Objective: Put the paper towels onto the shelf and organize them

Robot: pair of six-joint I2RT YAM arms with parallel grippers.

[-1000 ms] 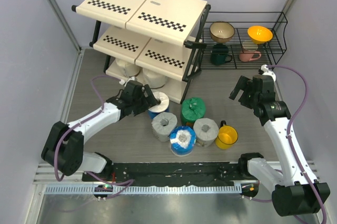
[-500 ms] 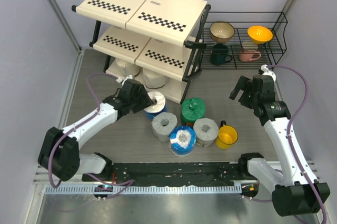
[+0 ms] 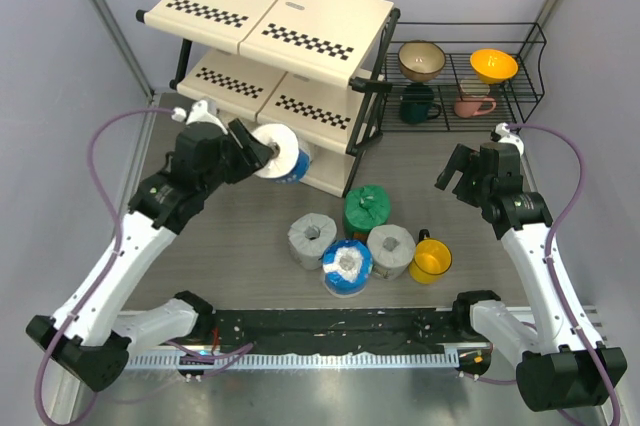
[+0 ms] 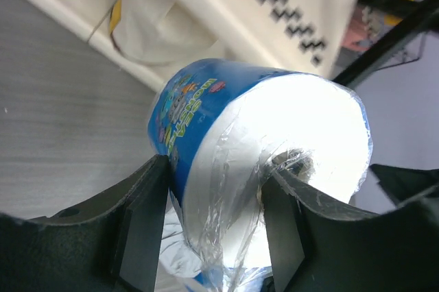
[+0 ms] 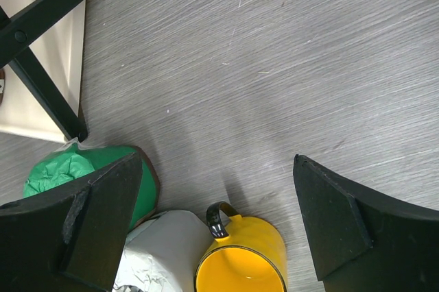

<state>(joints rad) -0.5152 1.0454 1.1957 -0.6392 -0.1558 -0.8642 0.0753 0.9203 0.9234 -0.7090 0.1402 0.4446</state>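
My left gripper (image 3: 252, 152) is shut on a blue-and-white paper towel roll (image 3: 281, 153) and holds it in the air in front of the shelf (image 3: 280, 16), level with its middle tier. In the left wrist view the roll (image 4: 254, 148) sits between both fingers. On the table lie two grey rolls (image 3: 312, 239) (image 3: 390, 250), a green roll (image 3: 367, 210) and a second blue-and-white roll (image 3: 346, 266). A cream roll (image 4: 147, 21) stands on the bottom tier. My right gripper (image 3: 457, 168) is open and empty above the table right of the rolls; its view shows the green roll (image 5: 65, 168) and a grey roll (image 5: 164, 251).
A yellow mug (image 3: 432, 260) stands beside the right grey roll; it also shows in the right wrist view (image 5: 241, 258). A black wire rack (image 3: 465, 81) with bowls and mugs stands at the back right. Grey walls close both sides.
My left gripper lifted the blue-and-white roll off the table and carried it up and back, toward the shelf's middle tier. The right arm has not moved.
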